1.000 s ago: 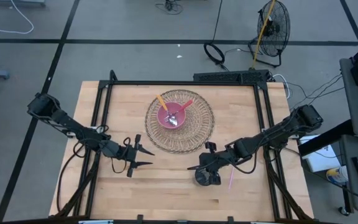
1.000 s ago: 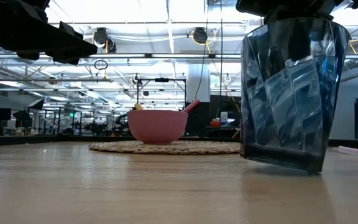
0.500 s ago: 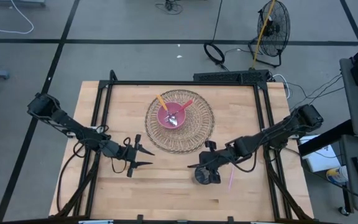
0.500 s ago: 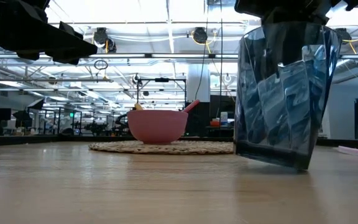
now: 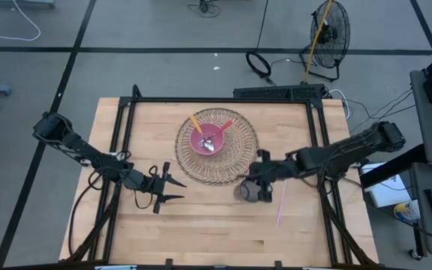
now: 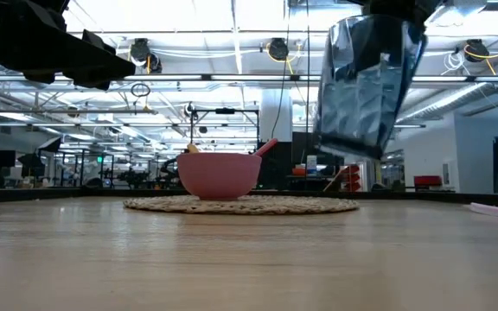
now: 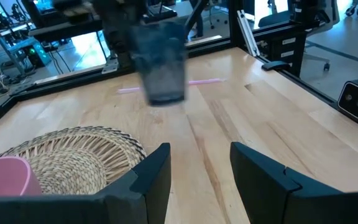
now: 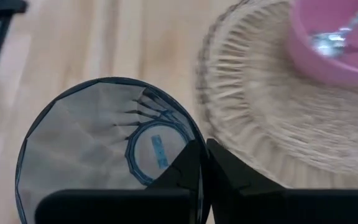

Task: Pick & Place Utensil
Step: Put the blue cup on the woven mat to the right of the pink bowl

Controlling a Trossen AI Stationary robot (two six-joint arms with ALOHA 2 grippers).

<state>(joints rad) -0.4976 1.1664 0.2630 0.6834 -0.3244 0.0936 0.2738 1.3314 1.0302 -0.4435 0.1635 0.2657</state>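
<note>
A faceted dark blue cup (image 5: 249, 193) (image 6: 366, 82) hangs tilted above the table in my right gripper (image 5: 253, 181), which is shut on it beside the woven mat (image 5: 235, 169). On the mat stands a pink bowl (image 5: 208, 139) (image 6: 219, 175) holding a metal spoon (image 8: 328, 40) and yellow- and red-handled utensils. A thin pink stick (image 5: 279, 215) (image 7: 197, 82) lies flat on the table near the right edge. My left gripper (image 5: 168, 189) (image 7: 197, 180) waits open over the wood left of the mat. My right gripper pinches the blue cup's rim (image 8: 190, 144), one finger (image 8: 185, 171) inside the cup and the other finger (image 8: 232, 171) outside its wall. It comes from above on the cup's right side. The cup is lifted clear and hangs tilted, its base (image 6: 344, 149) off the wood.
The round woven mat (image 8: 260, 118) (image 6: 240, 205) fills the table's middle toward the far edge. A black frame (image 5: 223, 100) runs round the table. Bare wood (image 5: 201, 229) lies along the near edge and between the two grippers.
My right gripper has risen and moved toward the far edge, up to the mat's rim. The blue cup, which stood on the wood tipped on its base, has gone with it, is lifted clear and tilts more. The pink stick has stayed on the table.
</note>
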